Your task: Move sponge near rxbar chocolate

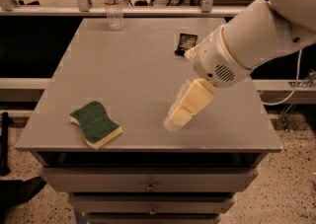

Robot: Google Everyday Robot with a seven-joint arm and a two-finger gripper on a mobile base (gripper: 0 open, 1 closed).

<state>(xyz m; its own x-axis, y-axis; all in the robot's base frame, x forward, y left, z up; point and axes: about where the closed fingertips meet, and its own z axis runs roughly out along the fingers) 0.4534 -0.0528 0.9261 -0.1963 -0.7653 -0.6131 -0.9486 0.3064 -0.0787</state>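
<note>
The sponge (95, 124), dark green on top over pale yellow foam, lies flat near the front left corner of the grey table (133, 70). The rxbar chocolate (186, 43), a small black wrapper with pale print, lies at the back right, just beside my arm's white wrist housing. My gripper (174, 120) with pale yellow pads points down and to the left, low over the table's front middle. It is about a hand's width to the right of the sponge and holds nothing.
A clear water bottle (112, 2) stands at the table's back edge, left of centre. A metal rail (148, 10) runs behind the table. Drawers (148, 184) sit under the front edge. My white arm (256, 35) overhangs the right side.
</note>
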